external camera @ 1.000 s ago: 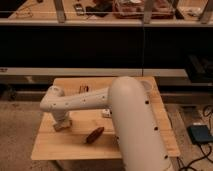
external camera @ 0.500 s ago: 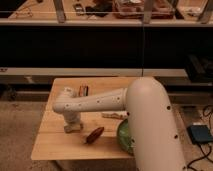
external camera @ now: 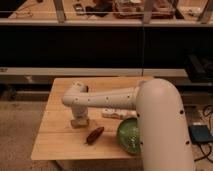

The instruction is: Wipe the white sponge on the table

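As I read it from my end, the wipe was under way but not finished. Nearest the camera, the arm [external camera: 162, 130] filled the lower right of the frame. Beside it a green bowl [external camera: 128, 136] sat near the table's front edge, partly hidden by the arm. Just left of the bowl lay a reddish-brown object [external camera: 95, 135]. Behind that, left of centre, the gripper [external camera: 80, 115] pointed down onto the sponge [external camera: 78, 122], which rested on the table [external camera: 50, 140]. Whether the gripper was clamped on it or merely pressing I could not tell. A flat white piece [external camera: 116, 114] lay just right of the sponge, under the forearm. Farther back ran the dark bench [external camera: 100, 45], with clutter along the top of the frame.

I judged that contact was made and some of the stroke was done, since the sponge was down on the wood. Most of the table top, the left and far parts above all, I counted as still to cover.

Against the frame half a second earlier, sponge and gripper had slid right and a little toward the far edge, nearer the white piece. The reddish-brown object had not moved. The arm had swung right, so more of the bowl showed.
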`<action>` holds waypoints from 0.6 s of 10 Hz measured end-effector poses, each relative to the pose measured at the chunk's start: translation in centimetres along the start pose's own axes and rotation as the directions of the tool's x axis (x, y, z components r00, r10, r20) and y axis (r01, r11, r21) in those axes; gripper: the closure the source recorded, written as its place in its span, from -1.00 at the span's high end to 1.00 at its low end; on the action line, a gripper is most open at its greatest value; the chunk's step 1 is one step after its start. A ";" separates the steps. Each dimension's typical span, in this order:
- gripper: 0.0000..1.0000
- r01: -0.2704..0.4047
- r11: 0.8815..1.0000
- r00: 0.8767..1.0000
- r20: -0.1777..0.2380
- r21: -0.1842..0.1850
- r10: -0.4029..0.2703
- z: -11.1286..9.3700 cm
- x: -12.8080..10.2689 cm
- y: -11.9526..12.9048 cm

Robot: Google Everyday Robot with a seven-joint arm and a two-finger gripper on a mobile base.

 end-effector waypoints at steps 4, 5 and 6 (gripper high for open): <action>-1.00 -0.061 0.998 0.998 -0.002 -0.010 0.061 1.7 -0.4 4.7; -1.00 -0.061 0.998 0.998 -0.009 -0.025 0.061 1.8 0.2 6.0; -1.00 -0.053 0.998 0.999 -0.015 -0.041 0.052 1.6 0.9 7.0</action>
